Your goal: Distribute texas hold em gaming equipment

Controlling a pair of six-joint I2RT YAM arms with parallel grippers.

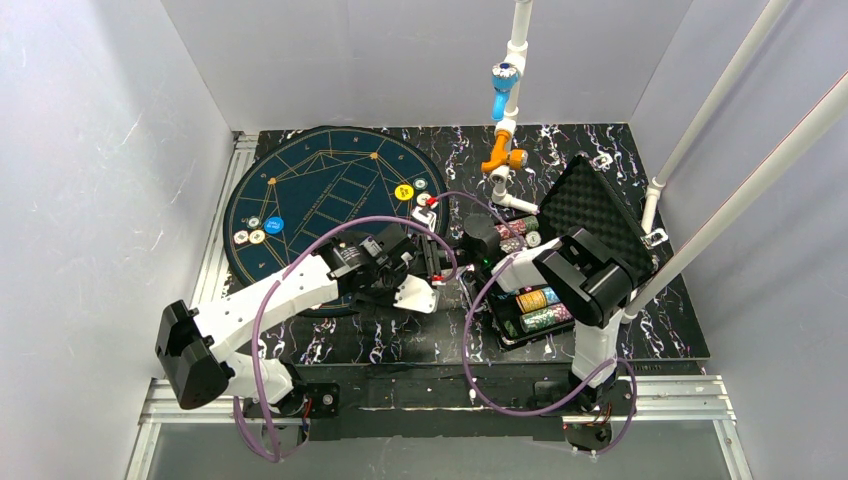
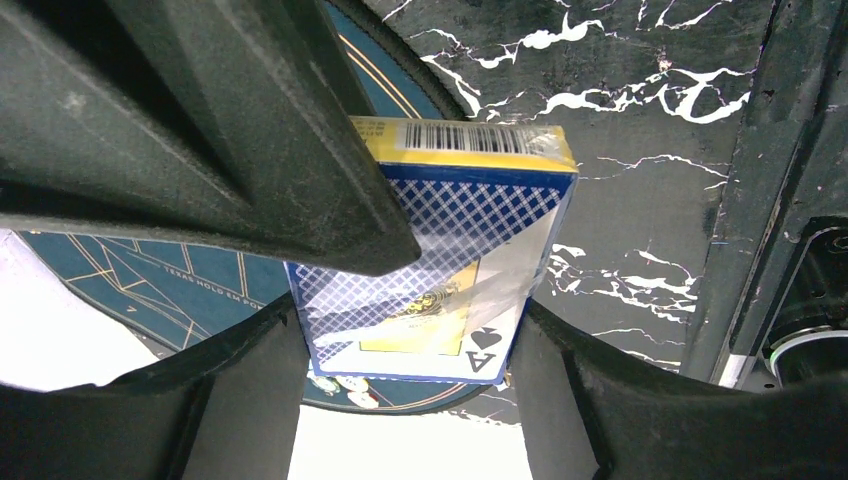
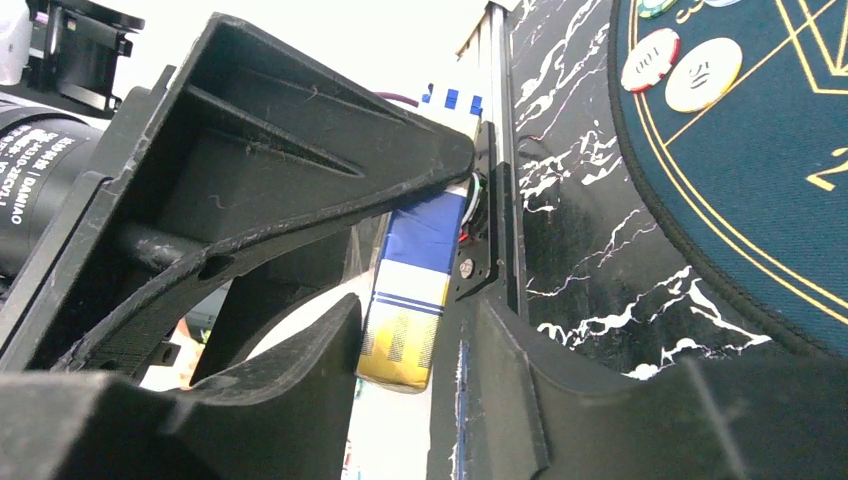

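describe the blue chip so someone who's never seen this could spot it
Find the round dark blue mat on the left in the overhead view. Near its left edge lies a small cluster of chips; the blue chip is the only bright blue one, just right of the paler chips.

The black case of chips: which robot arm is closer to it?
Right. The right arm bends directly above the open black case; the left arm lies over the round mat, off to the case's left.

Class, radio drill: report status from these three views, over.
Left tool shut on card deck. Right tool straddles same deck, grip unclear. Chips lie on poker mat, clear of both.
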